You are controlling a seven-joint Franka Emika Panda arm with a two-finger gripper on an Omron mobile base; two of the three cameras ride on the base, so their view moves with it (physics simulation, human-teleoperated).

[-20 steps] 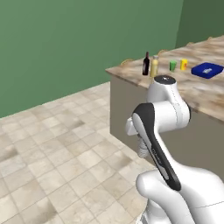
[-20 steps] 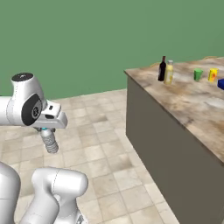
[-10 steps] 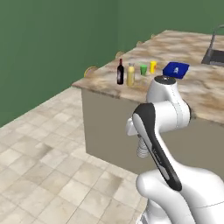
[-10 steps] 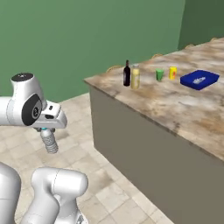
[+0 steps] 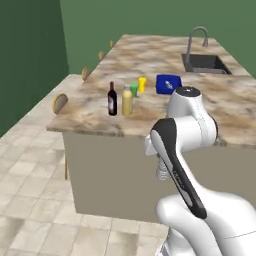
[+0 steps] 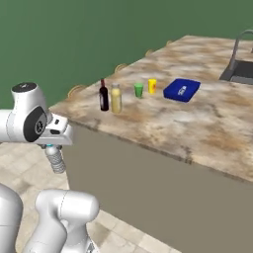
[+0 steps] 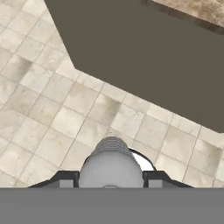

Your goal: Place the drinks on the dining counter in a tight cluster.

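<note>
water bottle (image 7: 111,162) clamped between the gripper (image 7: 110,178) fingers, hanging over the floor beside the counter wall, not yet delivered | dining counter (image 6: 163,123): wine bottle (image 6: 104,96) and yellow bottle (image 6: 116,98) already stand just beside each other | left: set the third against them

Dining counter (image 5: 150,65) showing beige-brown marbling over a dark grey-brown side. Wine bottle (image 5: 112,99) looking dark with red label, yellow bottle (image 5: 127,100) wearing a grey cap. 2 cups (image 6: 145,88) glowing green and yellow. Blue tray (image 6: 182,90). Green walls (image 6: 74,34), beige floor tiles (image 7: 52,105).
</note>
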